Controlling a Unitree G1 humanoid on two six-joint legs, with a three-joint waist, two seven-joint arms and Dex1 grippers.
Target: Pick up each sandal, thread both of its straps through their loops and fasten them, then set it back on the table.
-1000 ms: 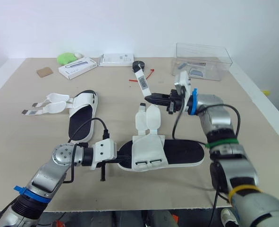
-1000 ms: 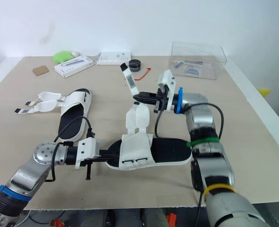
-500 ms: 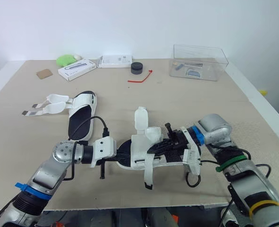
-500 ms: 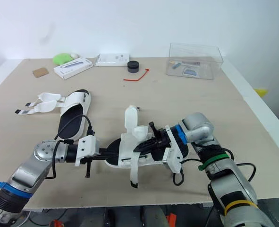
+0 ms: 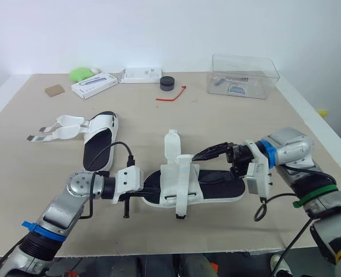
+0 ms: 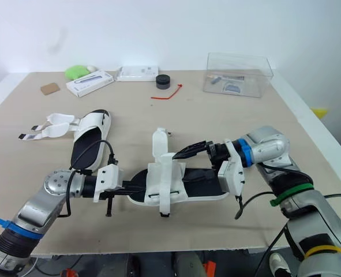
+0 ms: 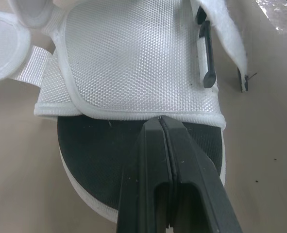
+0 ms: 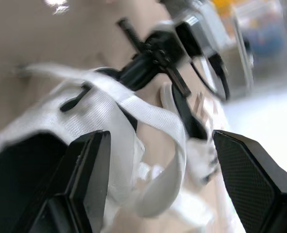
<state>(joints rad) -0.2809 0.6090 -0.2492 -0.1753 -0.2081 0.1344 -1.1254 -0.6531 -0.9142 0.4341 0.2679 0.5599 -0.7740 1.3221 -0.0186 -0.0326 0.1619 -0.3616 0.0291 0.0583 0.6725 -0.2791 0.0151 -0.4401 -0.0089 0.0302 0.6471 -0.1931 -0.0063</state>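
the near sandal (image 5: 216, 187) lies by the table's (image 5: 37, 167) front edge, the far sandal (image 5: 98, 141) behind it to the left; tape roll (image 5: 168, 83) and container (image 5: 245, 75) sit at the back, container rightmost.

A beige table (image 5: 135, 109) carries a row of loose items along its far edge. A small black roll (image 5: 168, 83) stands there. Just beside the roll, on its near side, lies a thin red tie (image 5: 171, 94). To the roll's right, well apart, sits a clear plastic box (image 5: 257, 66) with small bluish-grey things (image 5: 236, 89) inside. To the roll's left lies a white flat package (image 5: 141, 74), then a long white carton (image 5: 94, 84) set at an angle, a green lump (image 5: 81, 73) behind that carton, and farthest left a brown square card (image 5: 54, 89).
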